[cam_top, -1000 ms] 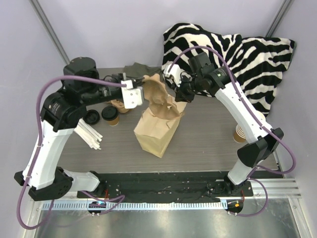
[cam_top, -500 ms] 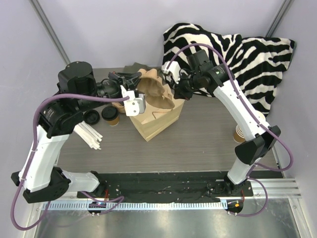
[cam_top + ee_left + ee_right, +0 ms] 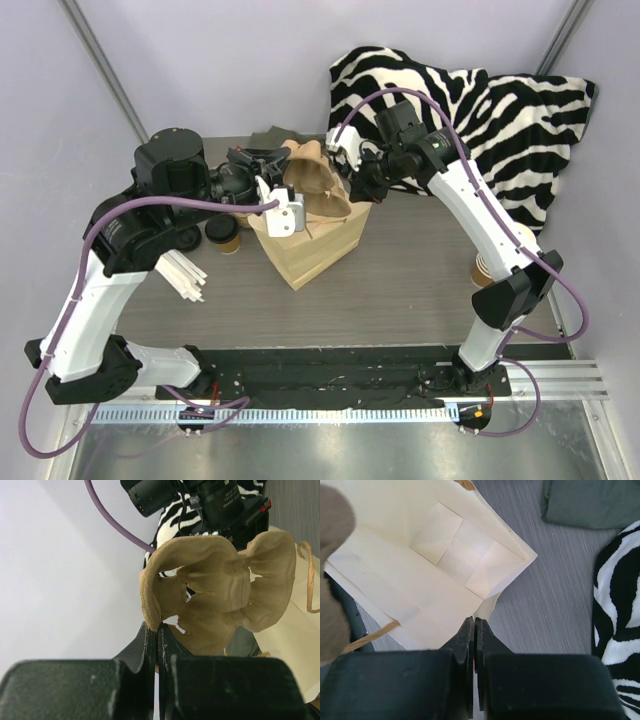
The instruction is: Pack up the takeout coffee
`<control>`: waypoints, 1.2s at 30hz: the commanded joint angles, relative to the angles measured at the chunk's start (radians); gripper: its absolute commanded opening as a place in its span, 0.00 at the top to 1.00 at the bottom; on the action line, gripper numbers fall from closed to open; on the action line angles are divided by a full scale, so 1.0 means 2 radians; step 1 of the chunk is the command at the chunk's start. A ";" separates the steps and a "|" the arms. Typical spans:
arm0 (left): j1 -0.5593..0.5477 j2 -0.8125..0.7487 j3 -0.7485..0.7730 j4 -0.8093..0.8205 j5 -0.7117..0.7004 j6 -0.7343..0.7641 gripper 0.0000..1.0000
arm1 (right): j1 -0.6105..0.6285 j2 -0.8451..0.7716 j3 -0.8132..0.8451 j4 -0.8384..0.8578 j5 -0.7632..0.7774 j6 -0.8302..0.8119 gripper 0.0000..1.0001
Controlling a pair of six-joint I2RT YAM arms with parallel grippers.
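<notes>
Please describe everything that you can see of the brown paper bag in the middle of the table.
The paper bag is brown kraft outside, pale cream inside, with a folded rectangular bottom and a twisted paper handle. It stands on the grey table, mouth open upward, nothing seen inside. The shut right gripper seems to pinch its rim. A moulded pulp cup carrier, held by the left gripper, hangs at the mouth; whether they touch, I cannot tell.

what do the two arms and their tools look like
Both the left arm and right arm have white links with black joints on black bases. A purple cable loops along each. The left tool and right tool have black, flat, tapered fingers.
</notes>
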 commanded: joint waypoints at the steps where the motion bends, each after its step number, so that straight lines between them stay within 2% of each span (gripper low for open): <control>1: -0.001 -0.006 -0.004 0.024 -0.035 0.000 1.00 | 0.002 -0.029 0.010 -0.003 -0.032 -0.032 0.99; 8: 0.004 -0.007 -0.014 0.034 -0.067 0.018 1.00 | 0.004 -0.042 0.001 -0.011 -0.038 -0.050 0.99; 17: -0.005 -0.030 -0.051 -0.041 -0.023 0.069 1.00 | 0.005 -0.044 0.014 -0.022 -0.049 -0.061 0.99; 28: -0.112 -0.015 -0.093 -0.121 -0.081 0.046 1.00 | 0.045 -0.017 0.065 -0.053 -0.045 -0.105 0.99; 33: -0.127 0.004 -0.078 -0.138 -0.084 0.019 1.00 | 0.066 0.003 0.095 -0.091 -0.039 -0.123 0.99; 36: -0.144 0.028 -0.036 -0.173 -0.104 0.003 1.00 | 0.080 0.015 0.112 -0.118 -0.041 -0.129 0.99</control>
